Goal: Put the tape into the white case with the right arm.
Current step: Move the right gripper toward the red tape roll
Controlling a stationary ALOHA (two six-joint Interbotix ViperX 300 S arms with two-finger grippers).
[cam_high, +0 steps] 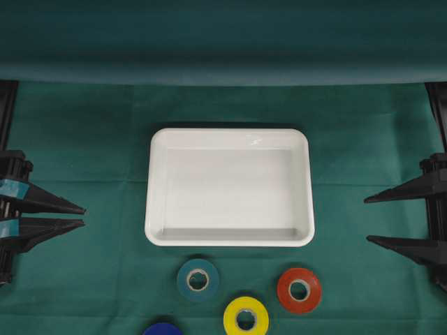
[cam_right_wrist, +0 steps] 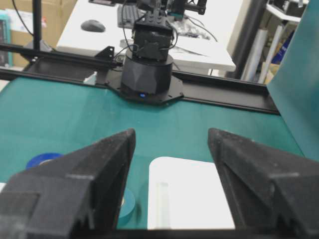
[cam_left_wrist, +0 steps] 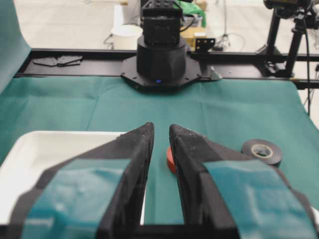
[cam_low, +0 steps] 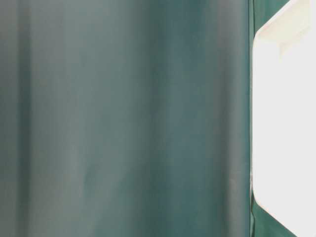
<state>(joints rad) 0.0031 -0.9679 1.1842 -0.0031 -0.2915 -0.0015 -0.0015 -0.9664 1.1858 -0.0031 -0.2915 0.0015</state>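
The white case (cam_high: 229, 187) lies empty in the middle of the green cloth. It also shows in the left wrist view (cam_left_wrist: 50, 149) and the right wrist view (cam_right_wrist: 189, 199). Tape rolls lie in front of it: teal (cam_high: 198, 279), yellow (cam_high: 246, 318), red (cam_high: 299, 289), grey and blue (cam_high: 163, 329), cut by the frame edge. The right arm's gripper (cam_high: 367, 220) (cam_right_wrist: 172, 132) is open and empty at the right edge, far from the rolls. The left gripper (cam_high: 83, 216) (cam_left_wrist: 160, 127), with light-blue strips, is closed to a narrow slit and empty at the left edge.
A green backdrop (cam_high: 223, 42) rises behind the cloth. The table-level view shows only blurred green cloth (cam_low: 123, 118) and a white shape (cam_low: 286, 123) at its right. The arm bases (cam_left_wrist: 160, 59) (cam_right_wrist: 147, 74) stand at the table ends.
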